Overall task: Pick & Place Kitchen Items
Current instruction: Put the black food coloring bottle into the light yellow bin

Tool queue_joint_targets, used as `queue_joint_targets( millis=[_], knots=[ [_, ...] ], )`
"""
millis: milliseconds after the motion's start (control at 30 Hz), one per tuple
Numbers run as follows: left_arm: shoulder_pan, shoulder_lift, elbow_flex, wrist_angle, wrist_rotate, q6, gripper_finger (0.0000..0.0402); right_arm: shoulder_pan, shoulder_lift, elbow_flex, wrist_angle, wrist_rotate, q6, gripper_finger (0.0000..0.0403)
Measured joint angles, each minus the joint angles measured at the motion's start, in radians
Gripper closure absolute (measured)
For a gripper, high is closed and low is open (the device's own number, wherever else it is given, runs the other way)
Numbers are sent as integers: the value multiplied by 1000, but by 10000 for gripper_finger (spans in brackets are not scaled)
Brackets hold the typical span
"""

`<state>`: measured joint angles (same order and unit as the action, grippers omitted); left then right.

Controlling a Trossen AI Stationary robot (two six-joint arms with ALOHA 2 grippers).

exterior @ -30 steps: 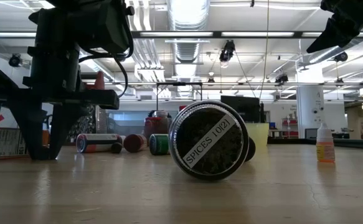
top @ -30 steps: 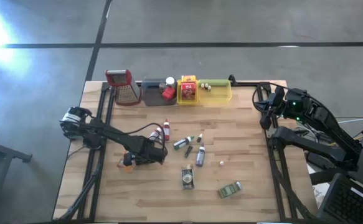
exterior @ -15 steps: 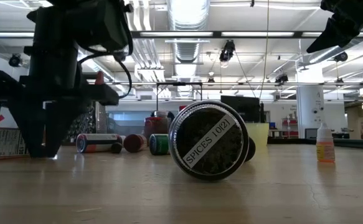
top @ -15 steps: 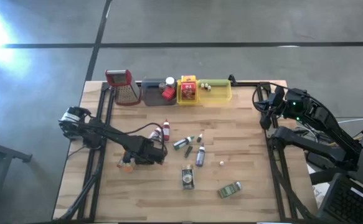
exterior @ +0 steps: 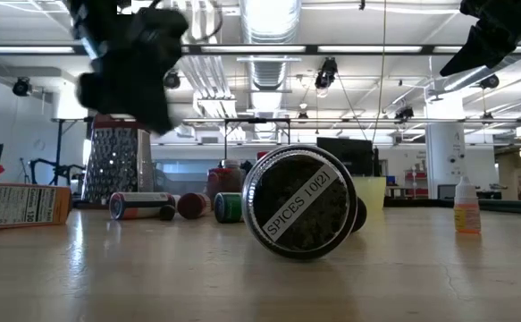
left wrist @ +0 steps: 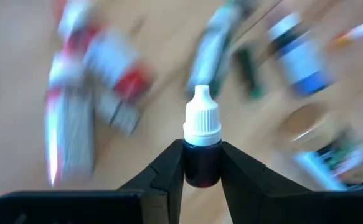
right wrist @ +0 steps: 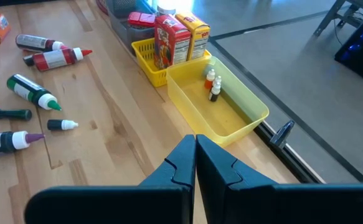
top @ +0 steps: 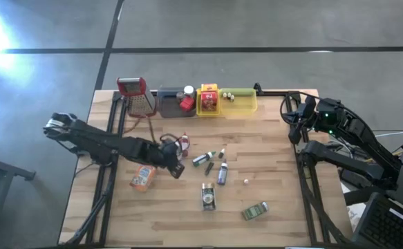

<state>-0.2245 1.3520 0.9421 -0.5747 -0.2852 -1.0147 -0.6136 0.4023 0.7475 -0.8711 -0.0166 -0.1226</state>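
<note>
A small dropper bottle with a white cap and dark red contents sits between the fingers of my left gripper. That gripper hangs above the table's left middle, blurred in the low view. An orange packet lies flat on the table just left of it. Loose tubes and a round spice jar lie on their sides toward the middle. My right gripper is shut and empty, raised over the table's right edge. My left gripper pinches the dropper bottle's dark body, just below the white cap, between its two fingers. The cap points forward past the fingertips. The fingers slant downward and the bottle is lifted clear of the table.
Along the far edge stand a red-topped grater, a grey tray, a yellow basket with cartons and a yellow tray holding small bottles. A green packet lies near the front. A small bottle stands upright at mid-right.
My left gripper has risen from the table beside the orange packet and shifted a little toward the right edge, rolling its wrist as it went. The orange packet stays flat where it was. My right arm has kept still.
</note>
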Motion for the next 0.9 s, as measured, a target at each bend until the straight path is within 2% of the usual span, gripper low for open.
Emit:
queue_joint_targets(
  millis=[167, 333, 500, 667, 767, 900],
  knots=[
    [52, -47, 0, 222, 14, 342, 305, 0, 0, 0, 0, 0, 0, 394],
    [114, -39, 2, 400, 72, 577, 305, 0, 1, 0, 15, 0, 0, 394],
    [185, 0, 2, 495, 140, 660, 305, 0, 6, 0, 80, -3, 3, 394],
    [260, 37, 2, 545, 236, 688, 305, 0, 7, 0, 113, -6, 128, 394],
    [298, 62, 17, 566, 284, 711, 305, 0, 13, 0, 168, -6, 145, 394],
    [324, 101, 58, 567, 304, 801, 305, 0, 21, 0, 230, -10, 198, 394]
  ],
)
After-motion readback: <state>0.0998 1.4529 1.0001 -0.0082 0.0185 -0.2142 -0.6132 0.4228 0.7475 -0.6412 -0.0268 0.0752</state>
